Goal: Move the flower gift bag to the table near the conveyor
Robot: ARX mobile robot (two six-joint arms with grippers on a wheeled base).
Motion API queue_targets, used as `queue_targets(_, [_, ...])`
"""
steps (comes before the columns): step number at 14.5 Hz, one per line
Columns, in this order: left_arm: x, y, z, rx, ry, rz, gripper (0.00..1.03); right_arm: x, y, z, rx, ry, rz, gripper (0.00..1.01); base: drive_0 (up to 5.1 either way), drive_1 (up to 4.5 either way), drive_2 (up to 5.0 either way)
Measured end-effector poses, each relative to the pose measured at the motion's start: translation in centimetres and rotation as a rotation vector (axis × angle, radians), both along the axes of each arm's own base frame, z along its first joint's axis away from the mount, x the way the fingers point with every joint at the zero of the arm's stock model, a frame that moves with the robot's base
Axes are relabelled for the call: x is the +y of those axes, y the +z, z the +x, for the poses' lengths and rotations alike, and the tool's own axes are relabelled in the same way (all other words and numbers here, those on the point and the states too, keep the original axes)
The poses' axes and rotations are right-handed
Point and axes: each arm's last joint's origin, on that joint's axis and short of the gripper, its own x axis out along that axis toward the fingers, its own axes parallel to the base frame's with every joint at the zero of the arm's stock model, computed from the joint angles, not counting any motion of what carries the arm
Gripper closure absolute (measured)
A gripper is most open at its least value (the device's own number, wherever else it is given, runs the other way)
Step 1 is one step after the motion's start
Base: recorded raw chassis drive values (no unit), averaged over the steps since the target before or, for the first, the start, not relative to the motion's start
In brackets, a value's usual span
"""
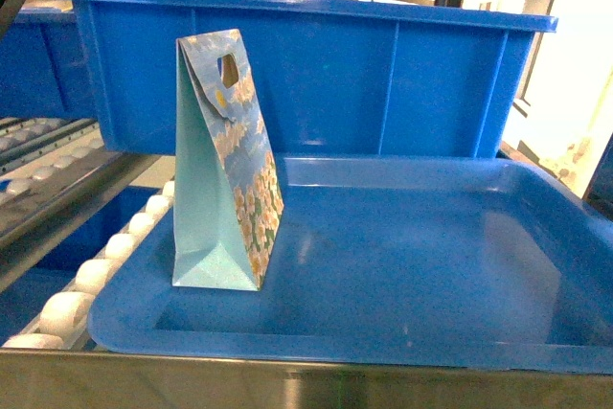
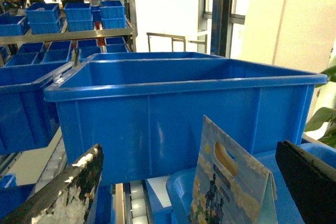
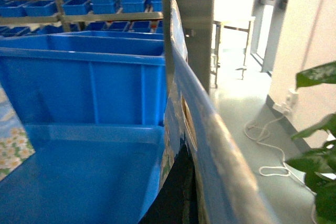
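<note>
A: Where's the flower gift bag (image 1: 228, 165)?

B: Standing upright at the left end of a shallow blue tray (image 1: 402, 328), near its front-left corner. Pale teal side panel faces the head cam; floral print on the broad face to the right. Folded top w/ a die-cut handle hole. Nothing is holding it.

A: What's around it?

B: Directly behind the tray, a big blue bin (image 1: 316, 74). Left of the tray, conveyor (image 1: 72, 280) lanes w/ rows of white rollers in a steel frame. More small blue bins on shelving (image 2: 63, 19) in the bkgd.

A: Grippers?

B: Left gripper (image 2: 189, 192): spread wide. In the left wrist view the bag's top sits between the two dark fingers, nearer the right one, touching neither. Left finger (image 2: 68, 192) has worn, whitish padding. Right gripper: shut. The right wrist view is partly blocked by a close blurred bag; tray, bin and a leafy plant (image 3: 317, 150) show past it.
</note>
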Motion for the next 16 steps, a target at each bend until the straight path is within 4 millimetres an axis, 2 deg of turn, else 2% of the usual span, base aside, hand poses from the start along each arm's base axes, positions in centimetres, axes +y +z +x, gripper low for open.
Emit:
queue_targets(2, [0.0,0.0,0.1,-0.007,0.009,-0.001,0.05,-0.2,-0.2,0.0,0.01,-0.032,-0.001,0.99,0.0,0.0,0.0])
queue_targets(6, [-2.6,1.0,2.6,-0.029,-0.044,0.036,0.05,-0.2,-0.2,0.1,0.011,-0.03,-0.001,0.99,0.0,0.0,0.0])
queue_targets(8, [-3.6,0.2,3.5,0.002,-0.06,0.053,0.05,-0.2,-0.3,0.1,0.011,-0.03,-0.001,0.99,0.0,0.0,0.0])
queue_targets(10, [-4.7,-1.5,4.4,0.07,-0.061,0.08,0.05,-0.2,-0.3,0.1,0.011,-0.03,-0.001,0.99,0.0,0.0,0.0])
queue_targets(13, [-6.8,-2.1,5.8,0.102,-0.106,0.097,0.05,-0.2,-0.3,0.1,0.011,-0.03,-0.001,0.99,0.0,0.0,0.0])
queue_targets(16, [-7.3,-3.4,6.7,0.172,-0.092,0.127,0.05,-0.2,-0.3,0.1,0.011,-0.03,-0.001,0.99,0.0,0.0,0.0])
